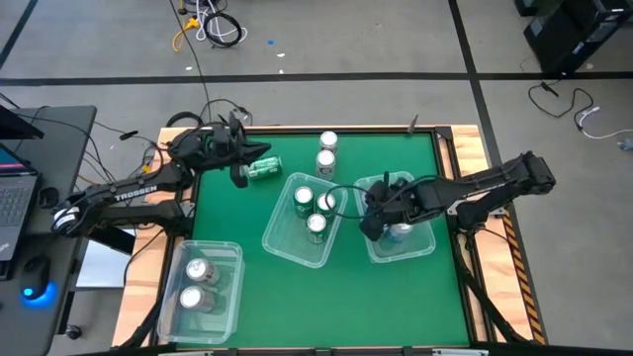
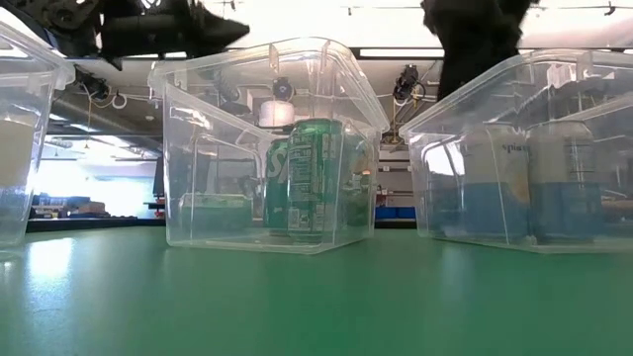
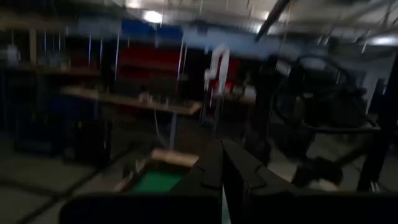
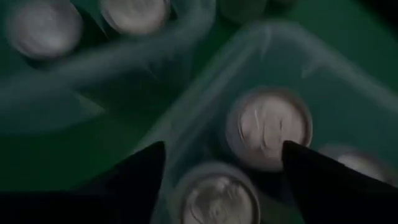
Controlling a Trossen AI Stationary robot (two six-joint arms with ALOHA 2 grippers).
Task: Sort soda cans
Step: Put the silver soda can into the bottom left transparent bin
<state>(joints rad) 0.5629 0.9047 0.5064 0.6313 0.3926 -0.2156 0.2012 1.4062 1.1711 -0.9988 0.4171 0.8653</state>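
Surface: green mat point(image 1: 326, 287) on a wood-edged table, grey floor with cables around it.
Near-left bin: clear plastic bin point(image 1: 201, 289) at the table's near left corner, two silver-topped cans point(image 1: 197, 269) standing in it, bodies not readable from above.
Middle bin: clear bin point(image 1: 300, 220) set at an angle on the mat, three green cans point(image 1: 304, 199) upright inside; the level view shows green cans point(image 2: 311, 180) through the bin wall point(image 2: 198, 148).
Right bin: clear bin point(image 1: 420, 242) just right of the middle one; the level view shows pale blue-and-white cans point(image 2: 490, 183) standing in it, and the wrist camera looks down on silver can tops point(image 4: 268, 127) inside its wall point(image 4: 348, 74).
Right gripper: right gripper point(image 1: 374, 220) hangs over the right bin, fingers point(image 4: 140, 174) spread wide above the can tops, holding nothing.
Lying can: one green can point(image 1: 264, 169) on its side on the mat, beyond the middle bin.
Left gripper: left gripper point(image 1: 259, 151) well above the lying can, fingers point(image 3: 239, 171) pressed together, empty.
Far cans: two upright cans point(image 1: 327, 150) near the far edge, one behind the other, well apart from the bins' contents.
Room: workbenches and shelving beyond the table, blurred.
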